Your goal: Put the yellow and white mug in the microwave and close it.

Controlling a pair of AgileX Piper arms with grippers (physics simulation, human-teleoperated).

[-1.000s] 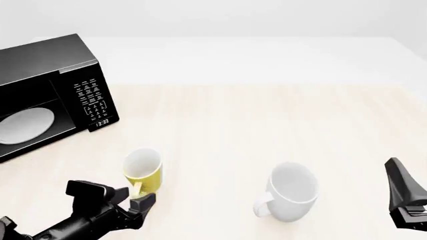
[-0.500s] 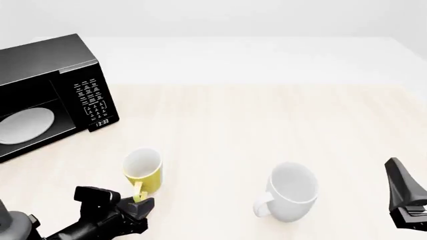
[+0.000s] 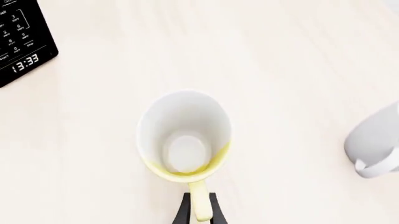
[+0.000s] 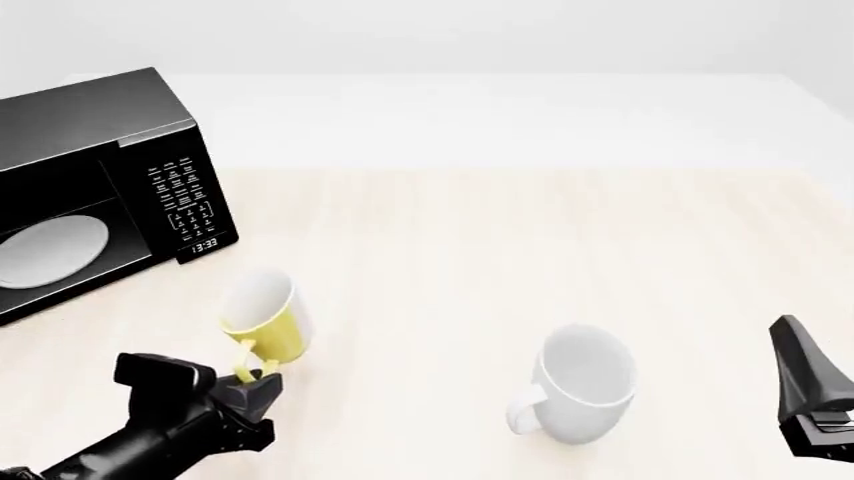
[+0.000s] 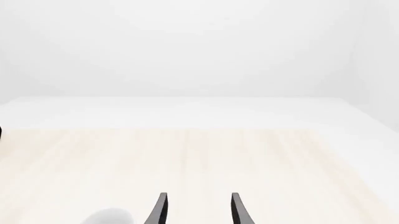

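Note:
The yellow and white mug (image 4: 262,316) hangs tilted just above the table, its white inside showing. My left gripper (image 4: 250,378) is shut on its yellow loop handle (image 3: 199,205); in the left wrist view the mug (image 3: 185,135) sits directly ahead of the dark fingertips (image 3: 181,213). The black microwave (image 4: 100,180) stands at the far left with its door open and the white round plate (image 4: 51,248) visible inside; its keypad panel (image 3: 22,44) is near the mug. My right gripper (image 5: 196,207) is open over the table at the right edge, holding nothing.
A larger all-white mug (image 4: 585,382) stands right of centre near the front, its handle pointing left; it also shows as a white mug (image 3: 374,144) at the left wrist view's edge. The light wooden table (image 4: 534,240) stretches back to a white wall.
My left gripper has risen and shifted left with the yellow mug, which now tilts and is off the table. The right arm and white mug have not moved.

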